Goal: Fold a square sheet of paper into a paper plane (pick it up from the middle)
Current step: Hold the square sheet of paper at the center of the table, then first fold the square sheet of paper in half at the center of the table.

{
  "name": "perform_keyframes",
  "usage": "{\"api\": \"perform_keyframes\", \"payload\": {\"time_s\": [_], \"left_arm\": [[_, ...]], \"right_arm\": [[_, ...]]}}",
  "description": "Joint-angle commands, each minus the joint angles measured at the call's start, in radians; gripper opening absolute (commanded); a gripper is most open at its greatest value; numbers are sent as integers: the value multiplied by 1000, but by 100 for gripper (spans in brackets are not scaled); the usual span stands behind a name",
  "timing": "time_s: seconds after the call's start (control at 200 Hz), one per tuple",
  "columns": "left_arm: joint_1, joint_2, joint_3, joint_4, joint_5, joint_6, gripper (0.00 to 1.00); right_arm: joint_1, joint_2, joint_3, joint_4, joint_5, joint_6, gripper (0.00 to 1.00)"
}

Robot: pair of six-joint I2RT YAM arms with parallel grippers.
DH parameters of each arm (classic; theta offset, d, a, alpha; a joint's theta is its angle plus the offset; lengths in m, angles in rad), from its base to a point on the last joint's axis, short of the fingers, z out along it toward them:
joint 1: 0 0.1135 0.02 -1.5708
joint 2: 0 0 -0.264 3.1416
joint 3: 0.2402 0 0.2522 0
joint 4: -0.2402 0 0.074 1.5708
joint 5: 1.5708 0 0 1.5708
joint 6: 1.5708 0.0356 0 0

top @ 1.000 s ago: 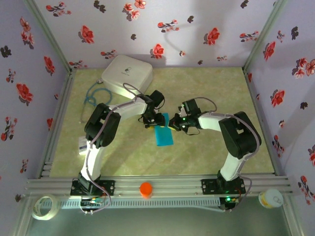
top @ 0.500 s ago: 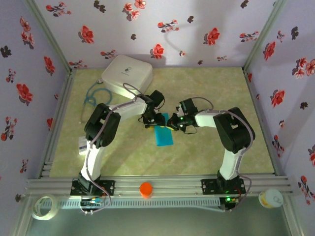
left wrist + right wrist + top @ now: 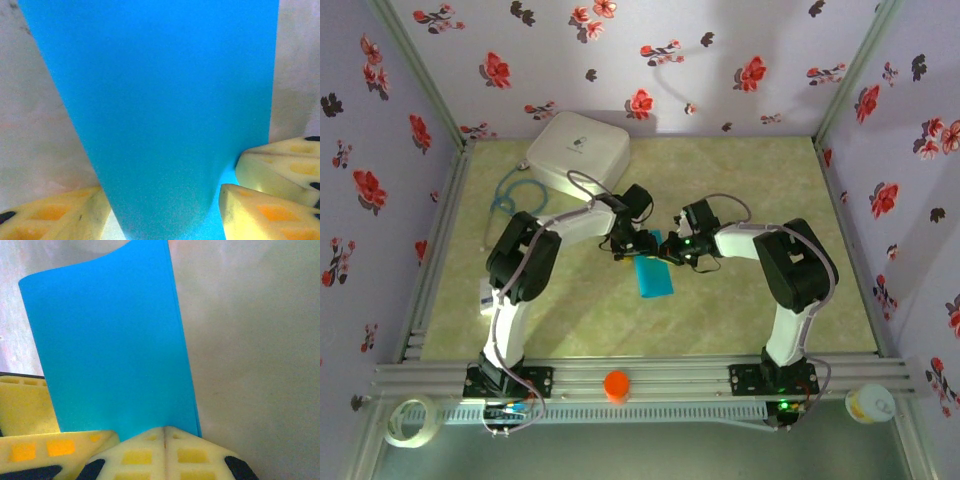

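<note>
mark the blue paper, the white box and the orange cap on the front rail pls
blue paper (image 3: 654, 279): top external view, bare near part of the sheet.
white box (image 3: 578, 150): top external view, middle of its top face.
orange cap (image 3: 616, 385): top external view, centre of its top.

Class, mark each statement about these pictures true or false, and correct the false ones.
1. The right pincer is shut on the blue paper. True.
2. The left pincer has its jaws pressed together. False: they stand apart, with the paper between them.
3. The white rounded box rests on the paper. False: it stands apart, at the table's far left corner.
4. Both pincers are at the paper's far end. True.
</note>
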Motion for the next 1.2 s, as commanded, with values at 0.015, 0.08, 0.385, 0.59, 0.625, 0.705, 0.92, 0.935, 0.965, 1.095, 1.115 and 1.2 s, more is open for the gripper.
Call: {"api": "perform_keyframes", "payload": {"time_s": [0.015, 0.08, 0.385, 0.59, 0.625, 0.705, 0.92, 0.935, 0.965, 1.095, 1.115, 1.2], "left_arm": [[45, -99, -70, -19, -126, 3, 64], [58, -155, -99, 3, -118, 0, 64], [111, -280, -279, 316, 199, -30, 29], [113, -254, -339, 524, 378, -103, 6], [112, -245, -350, 557, 396, -122, 1], [112, -230, -371, 599, 404, -151, 0], [111, -166, -392, 678, 448, -191, 0], [112, -164, -393, 680, 448, -192, 0], [112, -161, -394, 682, 448, -192, 0], [115, -139, -396, 679, 448, -187, 0], [116, -134, -397, 679, 448, -188, 0], [118, -119, -409, 683, 448, -184, 0]], "right_arm": [[1, 63, -26, -190, 126, -39, 0], [1, 63, -24, -189, 126, -38, 0], [0, 62, -26, -193, 132, -33, 0], [1, 62, -27, -193, 133, -30, 0], [0, 61, -29, -193, 133, -31, 0], [1, 61, -30, -191, 133, -29, 0], [0, 63, -32, -189, 131, -27, 0], [0, 63, -32, -189, 131, -28, 0], [1, 63, -32, -190, 132, -29, 0], [0, 63, -32, -189, 131, -28, 0], [1, 63, -32, -188, 131, -29, 0], [0, 62, -34, -189, 131, -30, 0]]}}
